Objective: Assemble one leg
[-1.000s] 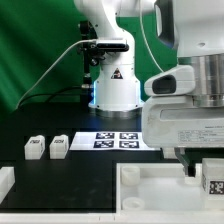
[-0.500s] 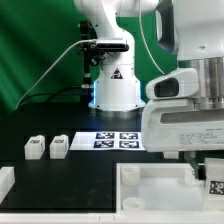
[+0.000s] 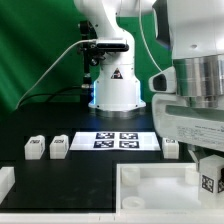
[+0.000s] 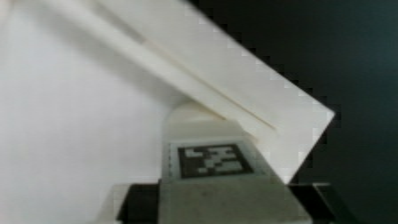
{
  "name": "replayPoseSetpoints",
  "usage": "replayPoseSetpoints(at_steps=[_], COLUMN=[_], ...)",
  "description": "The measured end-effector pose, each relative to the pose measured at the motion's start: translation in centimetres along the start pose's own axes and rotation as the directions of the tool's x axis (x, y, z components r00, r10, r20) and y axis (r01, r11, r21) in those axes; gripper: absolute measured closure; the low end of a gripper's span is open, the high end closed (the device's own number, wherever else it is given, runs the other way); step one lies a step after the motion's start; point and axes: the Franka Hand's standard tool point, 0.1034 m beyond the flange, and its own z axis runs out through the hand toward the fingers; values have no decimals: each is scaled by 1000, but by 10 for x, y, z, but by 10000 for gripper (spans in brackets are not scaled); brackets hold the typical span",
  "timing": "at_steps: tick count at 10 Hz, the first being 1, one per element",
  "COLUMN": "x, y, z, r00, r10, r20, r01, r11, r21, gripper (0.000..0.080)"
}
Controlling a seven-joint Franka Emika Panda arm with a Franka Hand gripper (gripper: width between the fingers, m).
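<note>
My gripper (image 3: 208, 178) is shut on a leg (image 3: 210, 183), a small white block whose tag faces the camera. It holds the leg at the exterior view's right, over the far right part of the large white tray-like piece (image 3: 150, 182). In the wrist view the held leg (image 4: 214, 160) sits between my dark fingers (image 4: 146, 200), with a corner of the tray-like piece (image 4: 214, 70) beyond it. Two more legs (image 3: 34, 148) (image 3: 59, 146) stand at the exterior view's left. A fourth leg (image 3: 171, 147) stands beside the marker board.
The marker board (image 3: 118, 140) lies on the black table in front of the arm's base (image 3: 115, 90). A white part's edge (image 3: 5, 181) shows at the lower left. A green backdrop stands behind.
My hand has turned and closed on the leg. The leg beside the marker board, hidden behind my hand before, is now uncovered. The other legs have not moved.
</note>
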Motion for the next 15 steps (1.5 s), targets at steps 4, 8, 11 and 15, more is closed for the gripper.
replayPoseSetpoints(at_steps=[4,8,11,15], x=[3,8,8,-5], y=[-3,-1,0,10], z=[2,2,2,-2], r00=[828,695,700,827], r10=[557,717,712,559], r20=[56,49,45,57], r01=[-559,-718,-713,-560], r11=[829,696,701,829], r21=[16,4,5,-9], gripper=[503,502,274,154])
